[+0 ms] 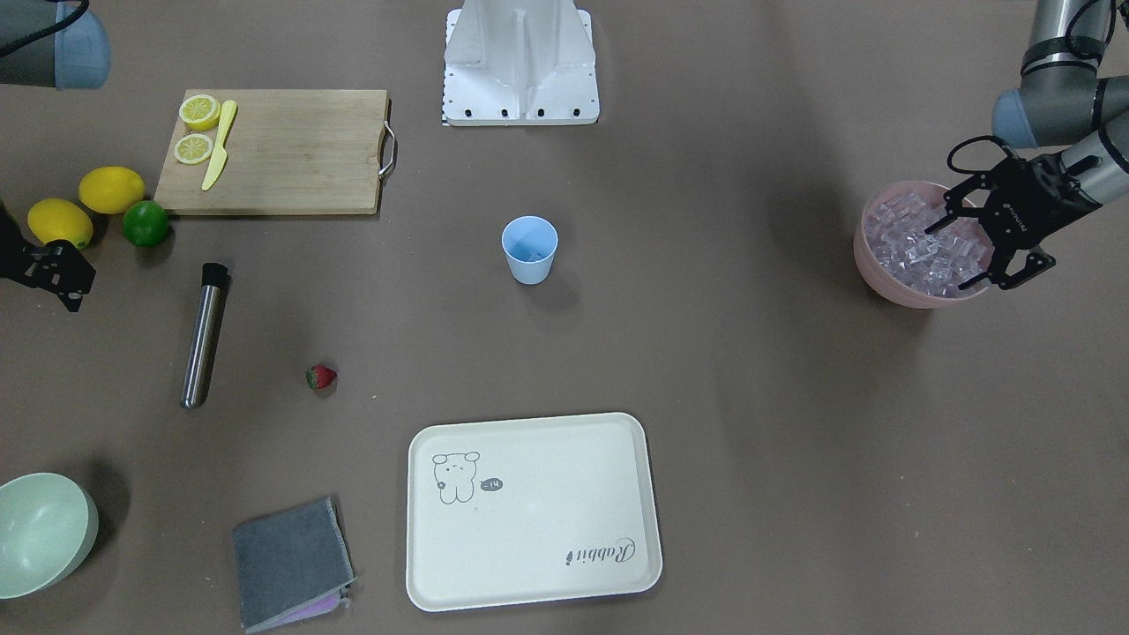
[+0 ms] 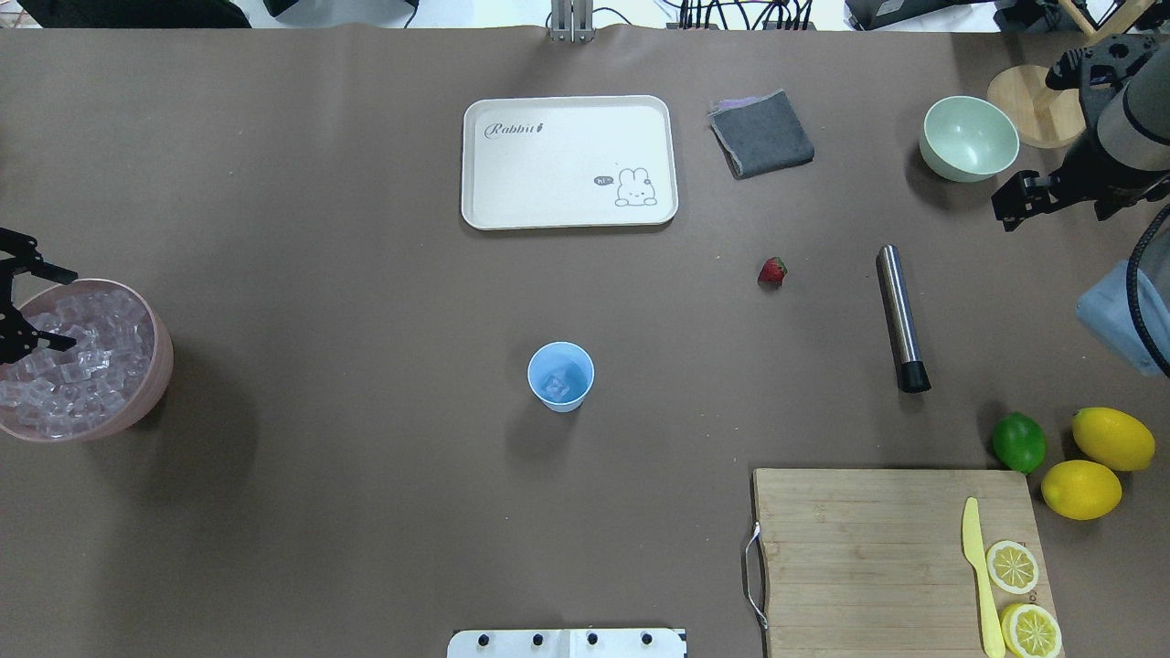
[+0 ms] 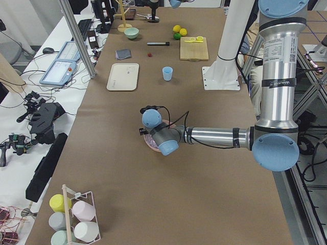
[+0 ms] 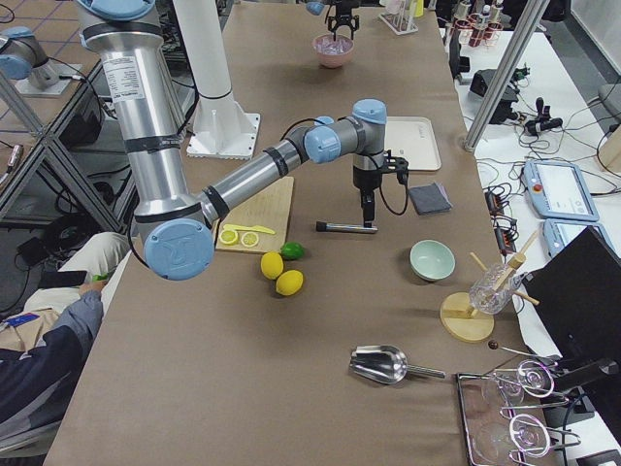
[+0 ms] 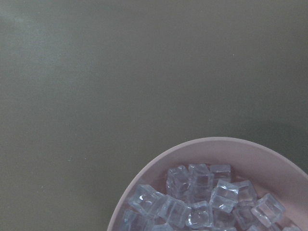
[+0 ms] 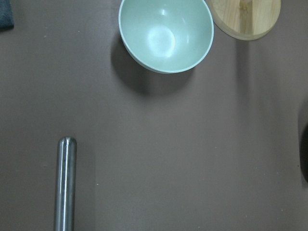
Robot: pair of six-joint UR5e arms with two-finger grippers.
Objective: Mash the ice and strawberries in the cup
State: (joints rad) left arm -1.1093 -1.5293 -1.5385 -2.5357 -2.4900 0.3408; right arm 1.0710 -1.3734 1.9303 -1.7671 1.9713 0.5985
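1. You see the table (image 2: 320,274) under a matte brown sheet, with benches of cables and monitors along its sides.
2. The left arm (image 3: 214,137) stretches low and level along the table, its wrist bent down. The left gripper (image 1: 948,256) hangs over the pink bowl (image 2: 155,366) with its jaws apart.
3. The right arm (image 4: 243,180) reaches out over the wooden board (image 2: 859,548), its wrist upright. The right gripper (image 4: 367,209) points straight down near the steel rod (image 2: 900,315). Its jaws stand wide open.
4. The cream tray (image 2: 567,164), smooth with rounded corners, lies flat on the far side.
5. The pink bowl is heaped with glassy ice (image 5: 202,202).
6. The cup (image 2: 560,376), light blue plastic, stands upright mid-table, well apart from both grippers. One clear cube (image 2: 558,386) sits in its bottom.
7. The strawberry (image 2: 772,270) lies on the bare sheet between the tray and the rod, outside the cup.
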